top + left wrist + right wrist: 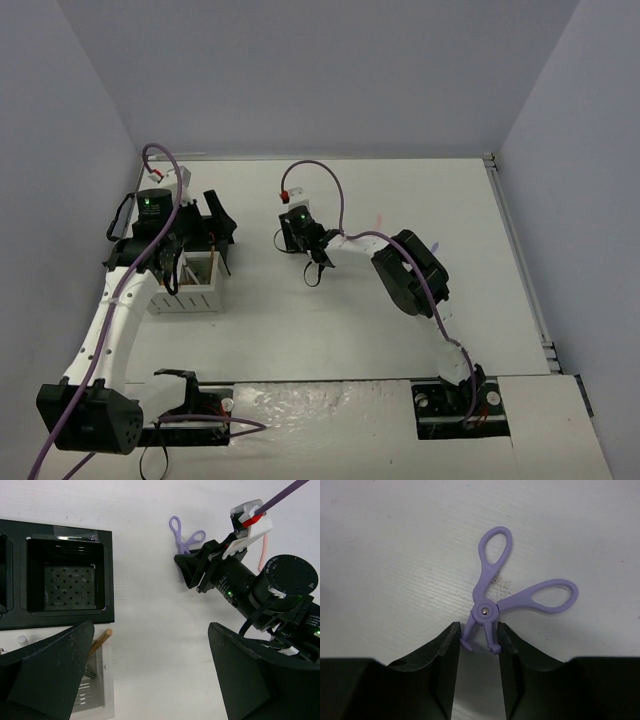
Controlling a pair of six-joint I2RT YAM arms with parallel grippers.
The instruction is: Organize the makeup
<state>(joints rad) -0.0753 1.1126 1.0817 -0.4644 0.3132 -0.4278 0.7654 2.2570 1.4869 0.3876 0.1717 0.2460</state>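
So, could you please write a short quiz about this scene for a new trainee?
1. True or false: the purple scissor-like tool lies on the table with its handles spread apart.
2. The right gripper has its fingers on either side of the tool's: A) finger loops B) short hinged end C) neither.
3. What colour is the box that holds the tan stick?
Key: 1 true; 2 B; 3 white.

purple scissor-like tool [490,605] lies flat (handles splayed), its head touching both black fingers [435,670].
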